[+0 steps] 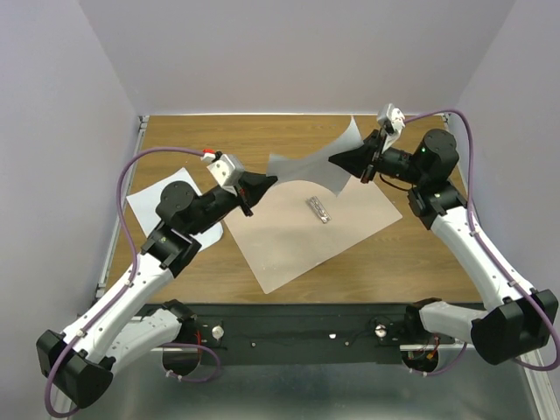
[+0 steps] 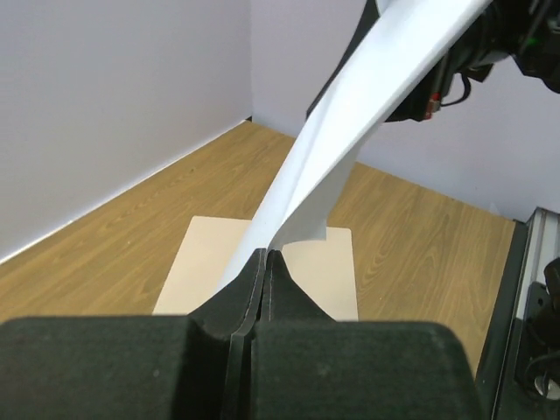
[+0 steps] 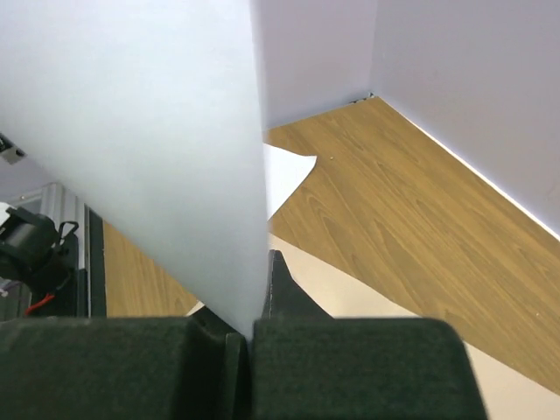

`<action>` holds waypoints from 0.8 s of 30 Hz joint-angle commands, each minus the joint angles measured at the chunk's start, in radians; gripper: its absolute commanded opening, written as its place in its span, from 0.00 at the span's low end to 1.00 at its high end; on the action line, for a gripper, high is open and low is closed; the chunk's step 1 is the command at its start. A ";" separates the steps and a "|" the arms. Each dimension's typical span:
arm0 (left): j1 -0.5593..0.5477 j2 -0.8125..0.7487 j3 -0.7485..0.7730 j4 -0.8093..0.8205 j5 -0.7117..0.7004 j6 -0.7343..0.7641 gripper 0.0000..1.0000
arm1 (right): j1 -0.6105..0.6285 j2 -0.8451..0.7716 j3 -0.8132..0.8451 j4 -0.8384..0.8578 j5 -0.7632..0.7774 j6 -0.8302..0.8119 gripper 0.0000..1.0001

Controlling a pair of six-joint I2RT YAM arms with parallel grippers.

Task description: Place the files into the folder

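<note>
Top view overhead, facing table [image 1: 219, 131]; wrist views close-up (all share sheet [image 1: 306, 166]).

A wood-grain table [image 1: 262, 131] fills the middle of the scene, its planks running side to side in a warm brown. Plain pale walls [image 1: 52, 87] close it in at the left, the back and the right. A silver metal rail [image 1: 137, 131] runs along the table's left edge. Along the near edge lies a black strip [image 1: 297, 328], and below it a dull grey metal surface [image 1: 306, 389].
</note>
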 commanded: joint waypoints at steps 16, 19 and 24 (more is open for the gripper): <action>0.012 -0.024 -0.161 -0.452 -0.662 -0.592 0.98 | -0.012 0.160 -0.007 -0.542 0.233 -0.098 0.01; 0.017 0.012 -0.192 -0.453 -0.638 -0.608 0.98 | -0.010 0.229 0.031 -0.636 0.285 -0.279 0.01; 0.023 0.069 -0.285 -0.367 -0.552 -0.639 0.98 | -0.012 0.300 0.102 -0.752 0.292 -0.569 0.01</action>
